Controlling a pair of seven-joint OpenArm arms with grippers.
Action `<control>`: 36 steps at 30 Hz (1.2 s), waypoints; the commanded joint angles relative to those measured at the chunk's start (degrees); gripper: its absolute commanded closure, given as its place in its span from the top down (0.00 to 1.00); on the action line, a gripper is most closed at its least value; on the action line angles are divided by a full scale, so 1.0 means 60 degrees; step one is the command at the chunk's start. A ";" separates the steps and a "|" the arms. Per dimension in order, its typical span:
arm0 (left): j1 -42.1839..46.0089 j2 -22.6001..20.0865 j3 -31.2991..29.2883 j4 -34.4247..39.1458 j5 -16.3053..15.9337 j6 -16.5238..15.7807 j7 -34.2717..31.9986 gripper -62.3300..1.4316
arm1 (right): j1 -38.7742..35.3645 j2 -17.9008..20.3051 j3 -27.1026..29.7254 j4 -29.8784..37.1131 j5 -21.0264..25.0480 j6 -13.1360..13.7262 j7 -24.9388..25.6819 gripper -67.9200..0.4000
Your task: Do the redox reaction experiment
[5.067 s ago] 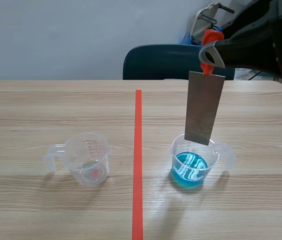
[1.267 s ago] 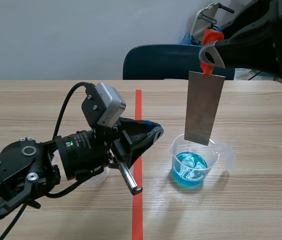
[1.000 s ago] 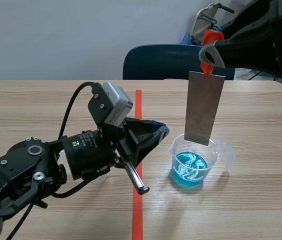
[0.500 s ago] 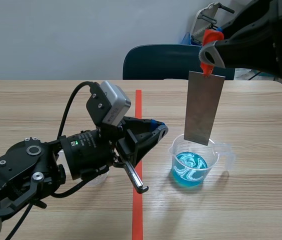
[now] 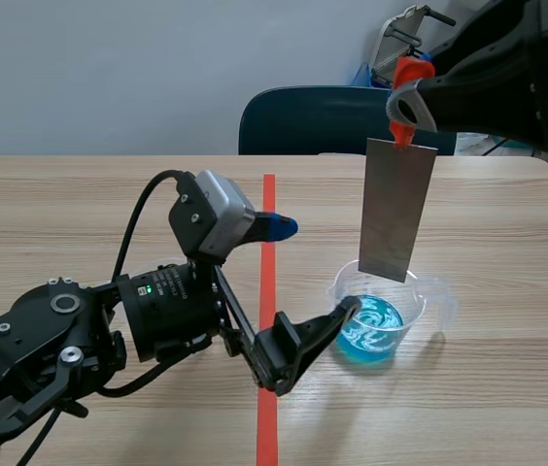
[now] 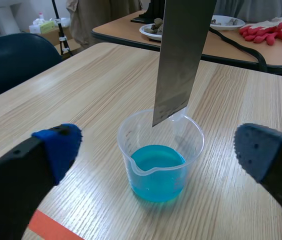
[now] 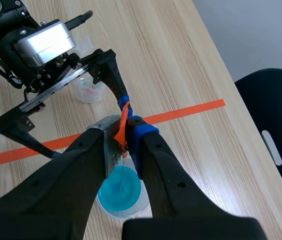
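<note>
A clear beaker [image 5: 379, 325] of blue liquid stands on the wooden table, right of the red tape line. A grey metal plate [image 5: 395, 209] hangs upright over it, its lower edge at the rim and clear of the liquid. My right gripper [image 5: 405, 121] is shut on the orange tab [image 7: 123, 124] at the plate's top. My left gripper [image 5: 320, 269] is open just left of the beaker, one finger high and one low by the beaker's wall. In the left wrist view the beaker [image 6: 161, 160] sits ahead, between the blue-padded fingers [image 6: 56, 150], under the plate [image 6: 181, 55].
An empty clear beaker [image 7: 88, 89] stands left of the tape line [image 5: 268, 204], hidden by the left arm in the scene view. A dark blue chair [image 5: 313, 121] stands behind the table. Another table [image 6: 231, 37] with dishes and red gloves lies beyond.
My left arm came in from the left toward the blue beaker, and its fingers have now spread wide open. The right arm and plate have not moved.
</note>
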 commanded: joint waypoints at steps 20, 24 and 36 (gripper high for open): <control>0.1734 -0.1927 -0.0426 0.2248 -0.0091 -0.0015 -0.0674 1.00 | 0.0193 -0.0007 0.0171 0.0095 0.0073 -0.0029 0.0131 0.01; 0.2135 -0.2120 -0.0769 0.2422 -0.0091 -0.0007 -0.0871 1.00 | 0.0193 -0.0007 0.0171 0.0095 0.0073 -0.0029 0.0131 0.01; 0.2539 -0.2204 -0.1206 0.2422 -0.0095 0.0419 -0.0907 1.00 | 0.0193 -0.0007 0.0171 0.0095 0.0073 -0.0029 0.0131 0.01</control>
